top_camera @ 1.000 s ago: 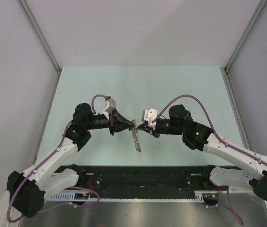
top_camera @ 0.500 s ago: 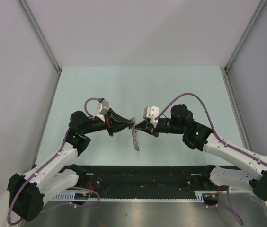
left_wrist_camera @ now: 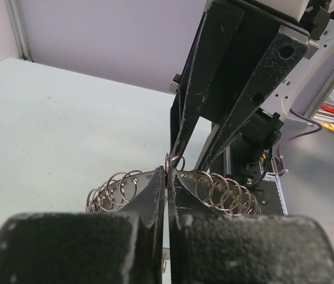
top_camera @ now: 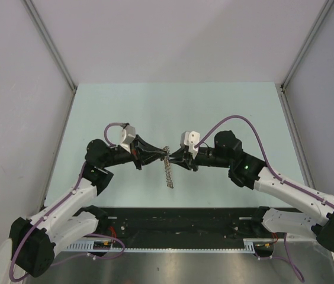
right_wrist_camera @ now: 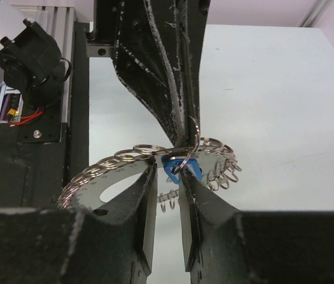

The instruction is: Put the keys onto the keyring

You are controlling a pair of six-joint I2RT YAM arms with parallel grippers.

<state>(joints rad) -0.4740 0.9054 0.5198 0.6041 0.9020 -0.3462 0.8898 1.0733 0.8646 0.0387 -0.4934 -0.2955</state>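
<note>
The keyring (top_camera: pixel 168 172) is a flat silver ring edged with many small wire loops, and it hangs edge-on between the two arms above the table. My left gripper (top_camera: pixel 163 155) is shut on its top edge (left_wrist_camera: pixel 173 161), with loops fanning out on both sides (left_wrist_camera: pixel 223 190). My right gripper (top_camera: pixel 173 158) faces it tip to tip and is slightly open around a blue-headed key (right_wrist_camera: pixel 176 168). The key sits against the keyring (right_wrist_camera: pixel 105 180), right under a small loop (right_wrist_camera: pixel 194 137) pinched by the left fingers. No other keys are in view.
The pale green table (top_camera: pixel 173 112) lies between white side walls. A black rail with cables (top_camera: pixel 179 222) runs along the near edge by the arm bases. The left arm's body (right_wrist_camera: pixel 34 56) shows behind the ring in the right wrist view.
The left gripper has stayed about in place, still holding the keyring. The right gripper has done the same, so the two sets of tips stay together.
</note>
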